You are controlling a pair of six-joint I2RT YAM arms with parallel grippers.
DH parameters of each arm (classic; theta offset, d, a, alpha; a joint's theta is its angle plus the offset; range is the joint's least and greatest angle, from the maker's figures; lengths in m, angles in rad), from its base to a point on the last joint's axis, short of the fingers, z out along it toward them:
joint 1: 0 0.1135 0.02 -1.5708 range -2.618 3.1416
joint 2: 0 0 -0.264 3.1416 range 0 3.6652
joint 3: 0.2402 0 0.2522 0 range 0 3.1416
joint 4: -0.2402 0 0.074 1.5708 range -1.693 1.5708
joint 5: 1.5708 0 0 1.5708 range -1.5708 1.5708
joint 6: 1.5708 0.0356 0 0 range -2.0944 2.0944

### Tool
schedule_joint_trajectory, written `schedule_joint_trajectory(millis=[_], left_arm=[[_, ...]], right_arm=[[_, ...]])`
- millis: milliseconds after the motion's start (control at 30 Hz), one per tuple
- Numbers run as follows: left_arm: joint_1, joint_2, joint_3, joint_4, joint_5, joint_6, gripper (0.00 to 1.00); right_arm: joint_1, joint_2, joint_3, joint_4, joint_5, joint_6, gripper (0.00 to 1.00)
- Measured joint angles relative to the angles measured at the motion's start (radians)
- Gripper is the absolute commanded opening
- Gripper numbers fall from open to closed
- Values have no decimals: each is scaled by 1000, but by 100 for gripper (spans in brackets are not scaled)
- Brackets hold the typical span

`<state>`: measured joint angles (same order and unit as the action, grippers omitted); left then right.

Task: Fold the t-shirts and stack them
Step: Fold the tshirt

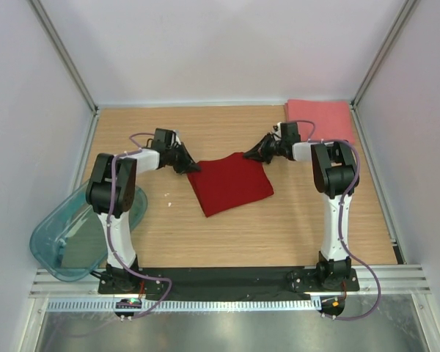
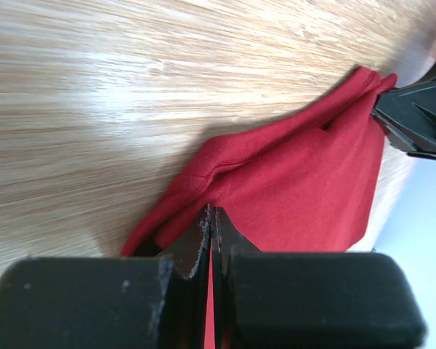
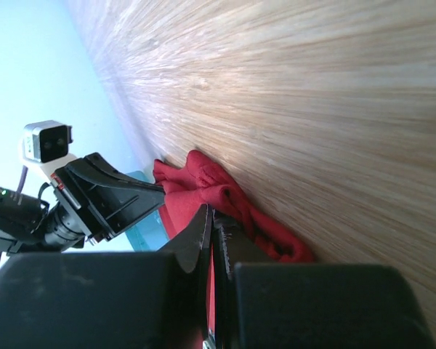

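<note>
Though mostly flat, deep red t-shirt (image 1: 229, 185), roughly square, far corners rumpled.

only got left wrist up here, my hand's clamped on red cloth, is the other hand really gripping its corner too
Observer: Yes. The right wrist view shows the right hand shut, with the dark red shirt pinched in it.
Operator: ok where's the pink one
Observer: The salmon-pink shirt lies folded at the far right corner of the table, apart from the red one.
Operator: anything near my arm
Observer: A teal bin sits at the near left, right beside the left arm.
</note>
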<state>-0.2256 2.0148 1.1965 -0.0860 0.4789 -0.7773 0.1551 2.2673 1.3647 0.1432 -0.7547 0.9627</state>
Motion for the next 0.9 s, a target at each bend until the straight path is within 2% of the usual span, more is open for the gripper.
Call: schedule_joint_trajectory(millis=[200, 300, 333, 400, 433, 533, 733, 900], left_arm=[[7, 2, 52, -82, -17, 42, 0], [4, 1, 103, -145, -29, 58, 1], [2, -3, 122, -166, -34, 60, 3], [-7, -26, 151, -206, -46, 60, 5], [-12, -43, 165, -229, -53, 60, 10], [-40, -122, 193, -282, -77, 56, 18], [-129, -324, 200, -387, -112, 61, 35], [-176, -537, 93, -438, -124, 58, 41]], right_arm=[[0, 21, 137, -228, 23, -84, 8], [-2, 28, 238, -376, 73, -167, 21], [-2, 28, 282, -442, 98, -201, 30], [-7, 28, 370, -548, 138, -269, 39], [-9, 28, 417, -602, 156, -309, 48], [-13, 0, 507, -736, 206, -425, 64], [-22, -141, 456, -904, 262, -621, 80], [-23, -216, 285, -887, 235, -696, 83]])
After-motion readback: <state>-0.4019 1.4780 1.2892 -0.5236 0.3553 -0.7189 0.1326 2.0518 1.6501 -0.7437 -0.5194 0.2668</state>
